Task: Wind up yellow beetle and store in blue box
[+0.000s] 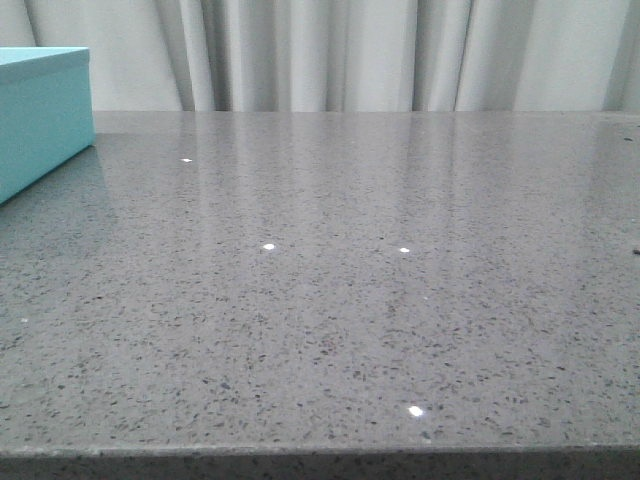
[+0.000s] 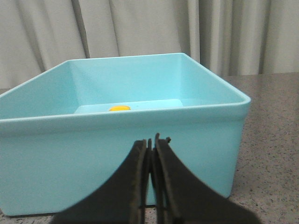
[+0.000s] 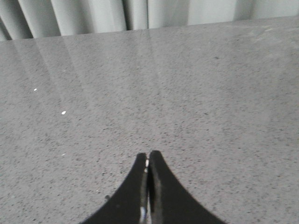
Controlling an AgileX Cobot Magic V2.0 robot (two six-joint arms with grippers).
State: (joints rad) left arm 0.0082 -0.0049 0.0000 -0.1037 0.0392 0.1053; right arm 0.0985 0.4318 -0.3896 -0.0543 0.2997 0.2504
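Observation:
The blue box [image 1: 40,115] stands at the far left of the grey table in the front view, cut off by the frame edge. In the left wrist view the box [image 2: 187,140] fills most of the picture, open at the top. A small bit of the yellow beetle [image 2: 119,108] shows inside it, just over the near rim; the rest is hidden. My left gripper [image 2: 152,140] is shut and empty, just outside the box's near wall. My right gripper [image 3: 148,156] is shut and empty, well above bare table. Neither gripper shows in the front view.
The speckled grey tabletop [image 1: 350,280] stretches across the front view, with its front edge at the bottom. Pale curtains [image 1: 350,50] hang behind the table's far edge.

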